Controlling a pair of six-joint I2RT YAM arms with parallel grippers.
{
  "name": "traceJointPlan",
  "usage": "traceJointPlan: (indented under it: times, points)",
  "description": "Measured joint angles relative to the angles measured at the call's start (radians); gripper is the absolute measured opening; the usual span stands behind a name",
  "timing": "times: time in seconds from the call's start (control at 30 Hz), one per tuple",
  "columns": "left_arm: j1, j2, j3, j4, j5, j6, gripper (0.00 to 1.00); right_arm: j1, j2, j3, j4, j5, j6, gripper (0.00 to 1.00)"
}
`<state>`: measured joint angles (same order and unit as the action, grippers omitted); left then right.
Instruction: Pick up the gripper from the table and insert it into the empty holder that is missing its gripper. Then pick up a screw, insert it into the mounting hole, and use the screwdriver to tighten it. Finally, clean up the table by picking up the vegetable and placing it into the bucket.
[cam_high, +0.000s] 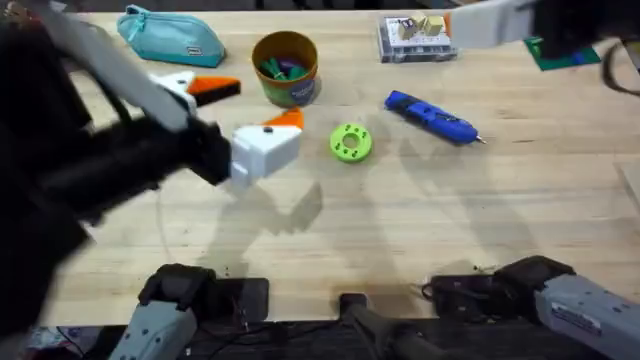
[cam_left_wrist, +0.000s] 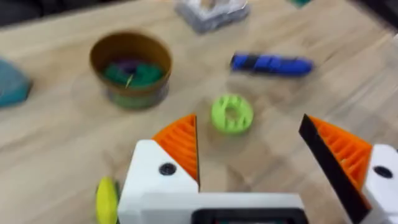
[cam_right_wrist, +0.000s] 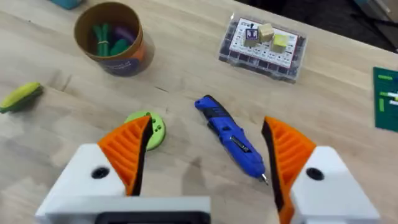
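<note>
Left claw (cam_left_wrist: 252, 165): mine, released, fingers spread wide with nothing between the orange pads; it hangs above the surface (cam_high: 420, 230), near the disc.
Right claw (cam_right_wrist: 205, 158): mine, released, fingers apart, nothing held; in its wrist view the screwdriver lies on the wood between and beyond the pads.
Screwdriver (cam_high: 432, 116): blue, lying flat on the surface, bit end pointing away from the bucket, apart from both claws.
Bucket (cam_high: 285, 68): upright at the far middle of the surface, green and purple bits inside; cannot tell what they are.
Vegetable (cam_right_wrist: 20, 98): yellow with a green side, lying on the wood, outside the bucket, well off to one side of the disc.
Disc (cam_high: 350, 142): lime green, with holes, flat on the surface between bucket and screwdriver.
Pouch (cam_high: 170, 38): teal, far left, beside the bucket.
Parts box (cam_high: 415, 38): clear, far side, beyond the screwdriver.
</note>
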<state>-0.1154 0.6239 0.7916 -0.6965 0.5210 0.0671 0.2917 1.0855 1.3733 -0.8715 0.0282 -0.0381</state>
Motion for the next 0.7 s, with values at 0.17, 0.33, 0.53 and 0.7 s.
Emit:
traceJointPlan:
  times: [0.17,0.33,0.53,0.7]
  points:
    - [0.0,0.19,0.23,-0.207,-0.128,0.032,0.987,0.003,-0.095,-0.01,-0.065,0.0,0.031,0.996]
    - [0.0,0.284,0.299,-0.238,-0.235,0.042,0.987,0.003,-0.164,-0.098,-0.074,-0.001,0.063,0.996]
    - [0.0,0.311,0.302,-0.244,-0.284,0.046,0.987,0.003,-0.18,-0.155,-0.083,-0.001,0.073,0.996]
    - [0.0,0.311,0.302,-0.244,-0.284,0.046,0.987,0.003,-0.18,-0.155,-0.083,-0.001,0.073,0.996]
